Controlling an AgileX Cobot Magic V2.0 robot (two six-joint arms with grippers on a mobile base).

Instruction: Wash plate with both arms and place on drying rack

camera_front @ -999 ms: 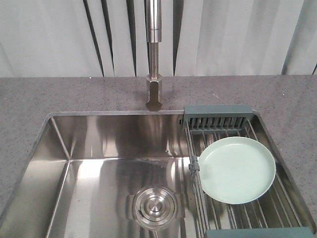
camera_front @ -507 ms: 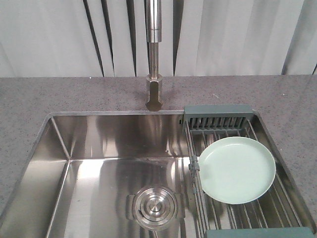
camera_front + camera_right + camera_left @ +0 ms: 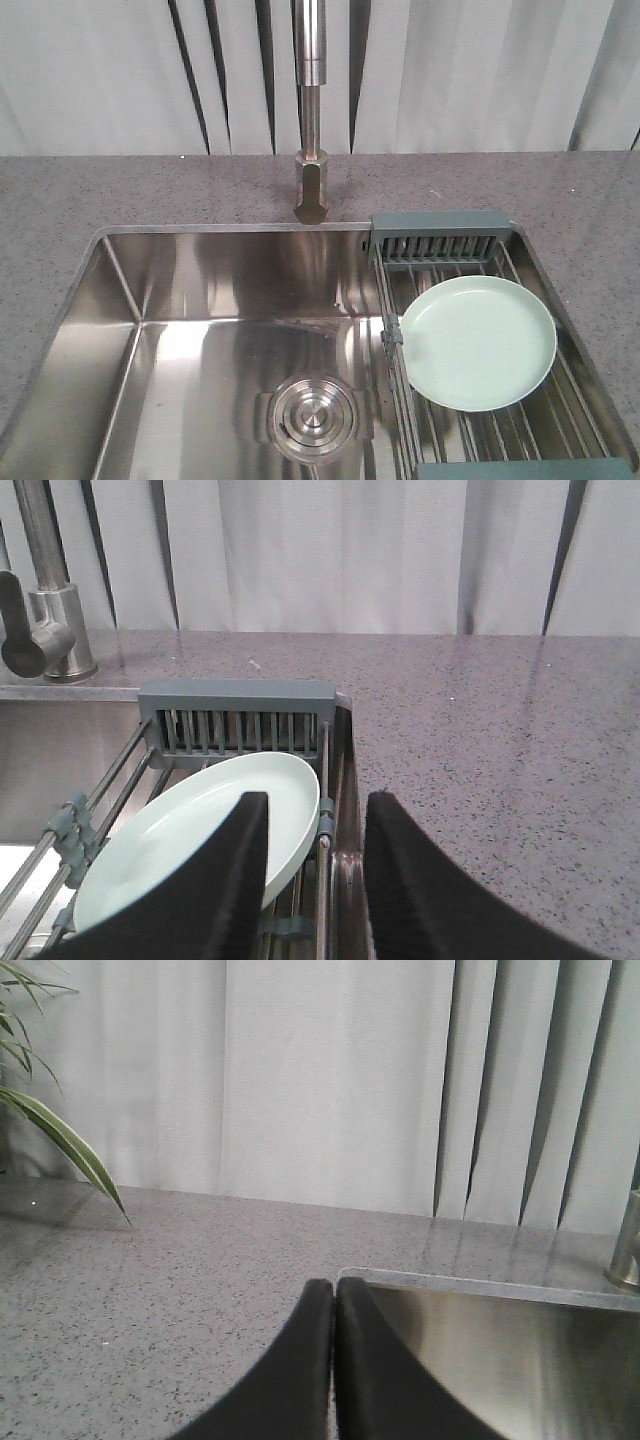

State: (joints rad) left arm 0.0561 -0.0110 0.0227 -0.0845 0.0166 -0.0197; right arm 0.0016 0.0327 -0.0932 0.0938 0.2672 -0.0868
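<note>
Faucet [image 3: 310,60] top cut off; drying rack [image 3: 440,222] near end cropped; plate [image 3: 190,830] partly behind right gripper [image 3: 315,880].

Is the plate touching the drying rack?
Touching. The front view shows the plate lying on the rods of the drying rack; the right wrist view agrees.

The black curved-fingered left gripper [image 3: 333,1295] has its fingertips pressed together, while the matching black right gripper [image 3: 318,810] holds its fingers spread apart.

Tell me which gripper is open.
The right gripper: its two black fingers stand apart, with the plate's rim and the drying rack's edge showing between them. The left gripper has its fingers pressed together, holding nothing.
</note>
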